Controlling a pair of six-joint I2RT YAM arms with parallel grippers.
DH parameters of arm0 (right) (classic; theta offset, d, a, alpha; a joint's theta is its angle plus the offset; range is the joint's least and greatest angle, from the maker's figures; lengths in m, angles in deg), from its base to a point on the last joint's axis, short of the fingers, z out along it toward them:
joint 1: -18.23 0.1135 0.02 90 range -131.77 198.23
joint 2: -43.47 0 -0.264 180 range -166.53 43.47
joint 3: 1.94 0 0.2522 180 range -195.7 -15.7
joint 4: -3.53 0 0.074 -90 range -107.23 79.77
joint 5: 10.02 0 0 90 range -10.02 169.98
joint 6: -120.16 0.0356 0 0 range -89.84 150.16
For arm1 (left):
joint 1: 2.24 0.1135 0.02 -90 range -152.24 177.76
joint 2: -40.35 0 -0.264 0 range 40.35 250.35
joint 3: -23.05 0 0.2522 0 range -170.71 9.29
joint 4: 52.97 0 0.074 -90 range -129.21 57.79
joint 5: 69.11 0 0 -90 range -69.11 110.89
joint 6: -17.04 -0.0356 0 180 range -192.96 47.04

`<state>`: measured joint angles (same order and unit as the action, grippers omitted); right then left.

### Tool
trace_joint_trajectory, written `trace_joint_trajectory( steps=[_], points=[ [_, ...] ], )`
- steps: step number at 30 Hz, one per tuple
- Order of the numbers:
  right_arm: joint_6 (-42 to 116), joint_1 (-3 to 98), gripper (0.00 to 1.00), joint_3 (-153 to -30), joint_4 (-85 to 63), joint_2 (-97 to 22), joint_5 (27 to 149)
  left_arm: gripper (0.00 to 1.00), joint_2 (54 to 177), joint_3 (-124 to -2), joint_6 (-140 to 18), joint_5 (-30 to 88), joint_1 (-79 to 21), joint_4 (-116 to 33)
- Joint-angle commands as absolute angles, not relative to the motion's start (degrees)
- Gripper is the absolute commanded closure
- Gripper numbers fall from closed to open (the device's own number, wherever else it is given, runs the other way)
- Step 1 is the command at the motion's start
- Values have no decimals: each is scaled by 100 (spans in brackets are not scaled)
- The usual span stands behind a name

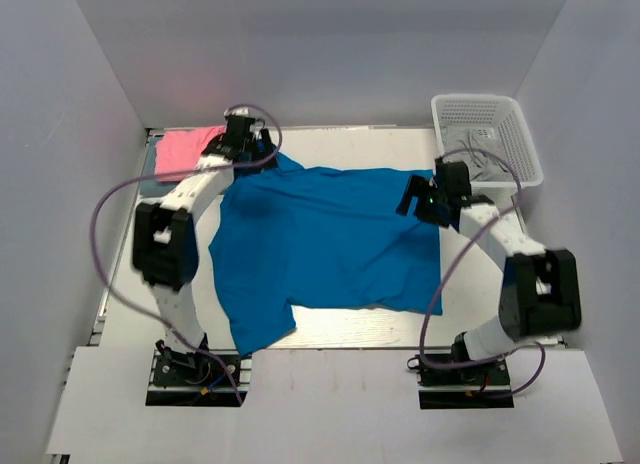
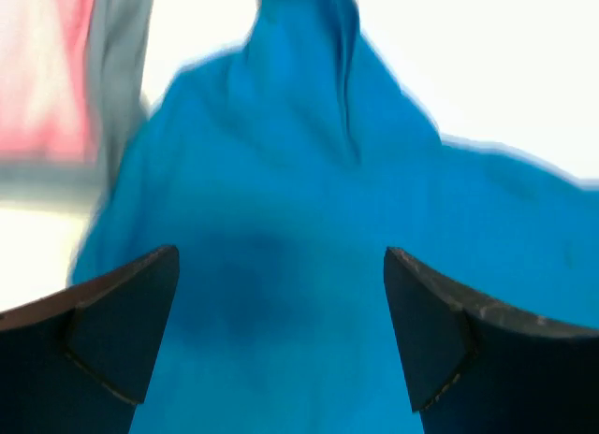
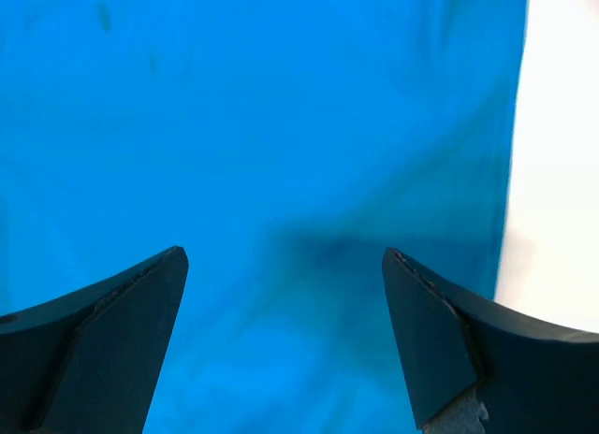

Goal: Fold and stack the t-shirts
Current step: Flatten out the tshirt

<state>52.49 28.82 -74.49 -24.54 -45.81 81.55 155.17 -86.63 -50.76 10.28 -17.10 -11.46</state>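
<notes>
The large bright blue t-shirt [image 1: 325, 239] lies spread flat on the table, one sleeve toward the near left. It fills the left wrist view [image 2: 309, 228] and the right wrist view [image 3: 281, 153]. A folded pink t-shirt [image 1: 186, 150] lies at the far left on a grey-blue one [image 1: 152, 182]; both show in the left wrist view, pink [image 2: 42, 69] and grey-blue [image 2: 122, 50]. My left gripper [image 1: 240, 146] is open above the blue shirt's far left corner [image 2: 281, 266]. My right gripper [image 1: 420, 196] is open above the shirt's right edge [image 3: 281, 266].
A white mesh basket [image 1: 487, 134] stands at the far right with grey cloth [image 1: 478, 154] inside. Grey walls close in the table on three sides. Bare table [image 1: 360, 329] lies near the arm bases.
</notes>
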Motion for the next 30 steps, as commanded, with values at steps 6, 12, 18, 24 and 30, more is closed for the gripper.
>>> trace_joint_trajectory(
  steps=[6,12,18,24,30],
  points=[
    [5864,2975,10,-5264,-2298,-3117,9193,0,11729,-3920,-3800,1358,-1763,-2004],
    [6110,2905,10,-4910,-2445,-3106,8240,0,11461,-2860,-3526,1597,-1763,-2400],
    [6233,2747,10,-4954,-2596,-3316,7420,0,12171,-2806,-3455,1272,-1763,-2042],
    [6128,2571,10,-5068,-2509,-3458,7286,0,12428,-2745,-3393,1272,-1657,-1970],
    [5680,2588,10,-5025,-2376,-2924,7937,0,11894,-2929,-3534,1649,-1780,-1874]
  ],
)
